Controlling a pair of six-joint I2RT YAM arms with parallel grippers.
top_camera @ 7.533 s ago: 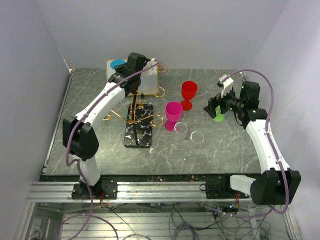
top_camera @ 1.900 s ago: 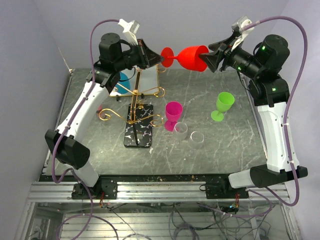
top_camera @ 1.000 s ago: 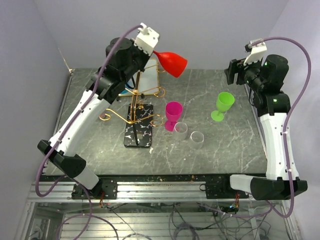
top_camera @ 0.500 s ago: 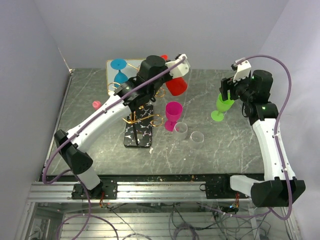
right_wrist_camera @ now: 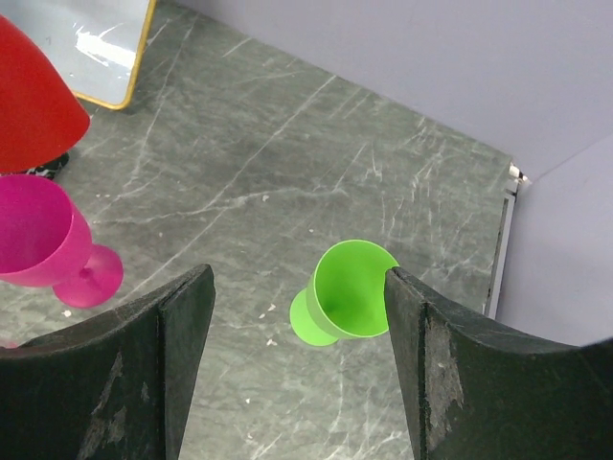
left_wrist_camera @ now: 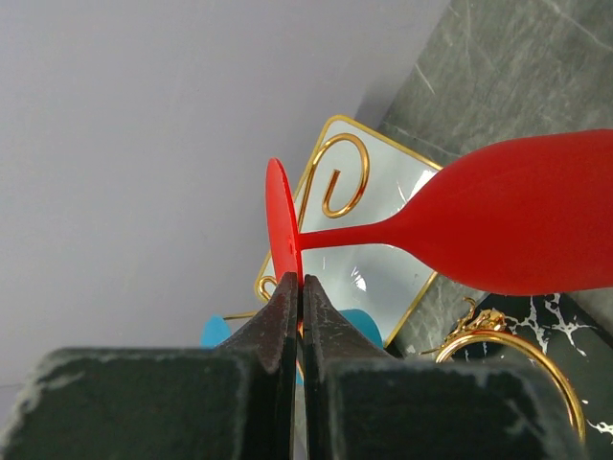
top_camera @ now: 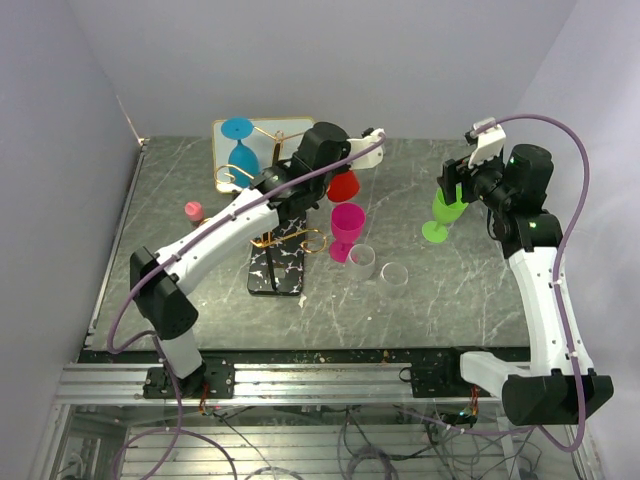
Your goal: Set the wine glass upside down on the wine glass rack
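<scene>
**Top view.** My left tool (top_camera: 352,163) carries the red wine glass (top_camera: 343,187) above the counter (top_camera: 450,290). The glass is just beside the wine glass rack (top_camera: 278,264) and near the pink glass (top_camera: 347,228). My right tool (top_camera: 452,185) hangs over the green glass (top_camera: 445,210).

**Left wrist view.** The left tool (left_wrist_camera: 298,283) is all but closed, pinching the edge of the foot disc (left_wrist_camera: 280,216). The stem lies level across this view, with the bowl (left_wrist_camera: 517,225) over the rack's marbled base (left_wrist_camera: 560,316). I judge the step done well if I turn the bowl mouth-down, feed the stem into a free gold scroll (left_wrist_camera: 340,172), and let go only once the foot is seated.

**Right wrist view.** The right tool (right_wrist_camera: 299,287) gapes wide and holds nothing; the green glass (right_wrist_camera: 354,287) shows between its fingers.
</scene>
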